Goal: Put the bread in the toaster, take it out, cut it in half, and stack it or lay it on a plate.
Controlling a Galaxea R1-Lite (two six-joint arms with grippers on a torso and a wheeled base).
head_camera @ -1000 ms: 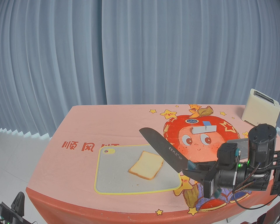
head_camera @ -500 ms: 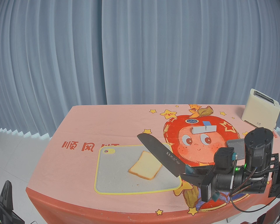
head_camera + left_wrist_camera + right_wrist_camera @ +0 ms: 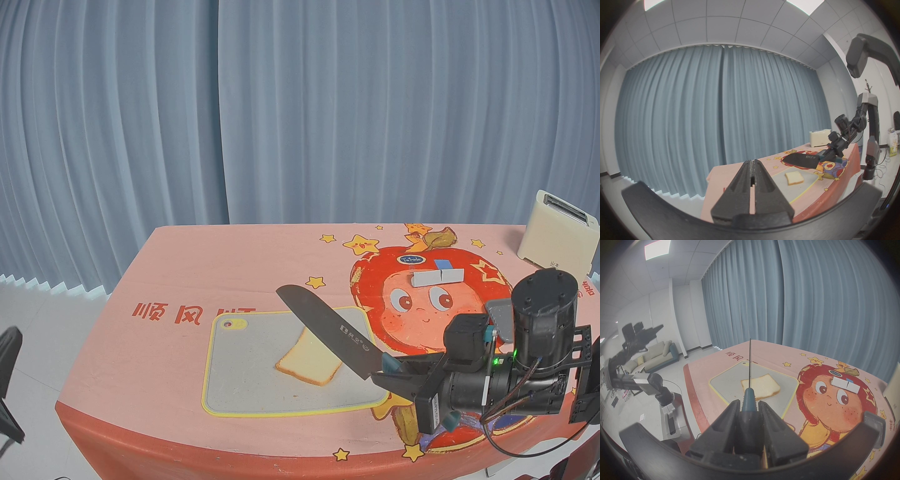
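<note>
The worktop (image 3: 187,275) was covered with a pink cloth printed with a red cartoon figure and yellow stars. A grey rectangular cutting board with a yellow rim (image 3: 250,369) lay flat near the worktop's front edge. A cream box-shaped toaster (image 3: 558,236) stood at the far right corner, well apart from the board. The contents of its top slot could not be determined.

The right end effector (image 3: 749,404) was positioned over the front right of the worktop, clamped on the teal handle of a black broad-bladed kitchen knife (image 3: 328,328). The blade extended over the board, tip toward the far left, crossing above the right part of the bread. In the left wrist view it was held clear of the slice.

The left end effector (image 3: 752,162) was off the worktop, beyond its left end, with its fingers pressed together and nothing between them.

One pale square slice of bread with a tan crust (image 3: 309,362) lay flat on the board, right of centre, in one piece.
</note>
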